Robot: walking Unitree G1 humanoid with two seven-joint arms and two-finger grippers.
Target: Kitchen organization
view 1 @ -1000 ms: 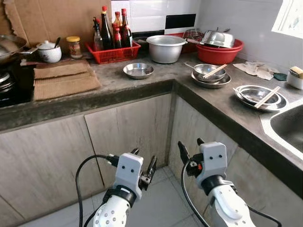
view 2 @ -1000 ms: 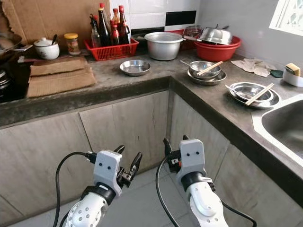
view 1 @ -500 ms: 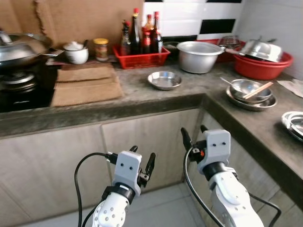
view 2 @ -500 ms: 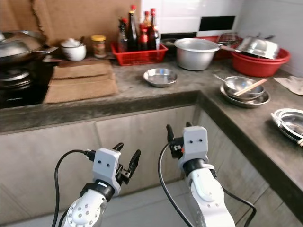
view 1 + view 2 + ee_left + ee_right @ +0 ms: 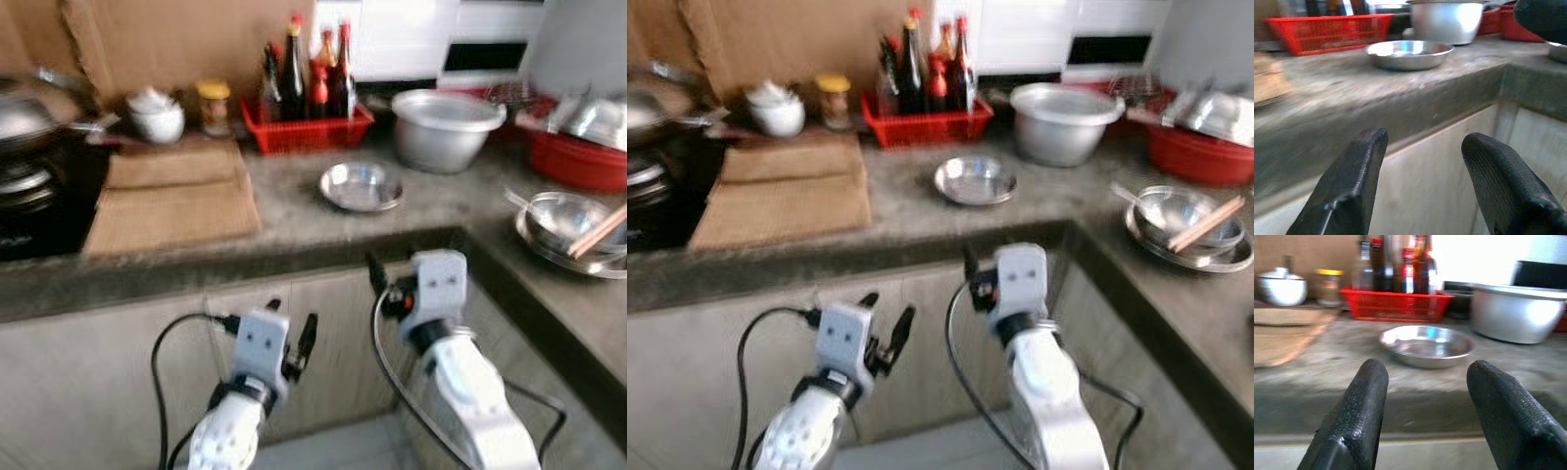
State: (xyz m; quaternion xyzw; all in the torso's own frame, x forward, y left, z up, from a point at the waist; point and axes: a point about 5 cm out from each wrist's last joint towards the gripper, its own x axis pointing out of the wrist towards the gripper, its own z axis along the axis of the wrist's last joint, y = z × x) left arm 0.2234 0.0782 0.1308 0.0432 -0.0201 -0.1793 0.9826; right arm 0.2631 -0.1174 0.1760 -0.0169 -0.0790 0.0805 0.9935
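A small steel dish (image 5: 361, 186) lies empty on the grey counter (image 5: 294, 220), in front of a red basket of bottles (image 5: 309, 122) and a large aluminium pot (image 5: 448, 127). My right gripper (image 5: 394, 264) is open and empty, held in front of and a little higher than the counter's front edge and pointing at the dish (image 5: 1426, 345). Lower and further left, my left gripper (image 5: 292, 328) is open too, in front of the cabinet doors, with the dish (image 5: 1408, 53) up ahead of it. The picture is blurred.
Brown mats (image 5: 171, 196) lie left of the dish, with a white lidded pot (image 5: 157, 116) and a jar (image 5: 213, 103) behind them. A wok (image 5: 24, 122) sits on the stove at far left. Steel bowls with chopsticks (image 5: 573, 220) and a red basin (image 5: 583, 157) stand to the right.
The camera has swung left and come closer to the counter; the sink has left the picture. My right gripper has risen a little. Both grippers stay open.
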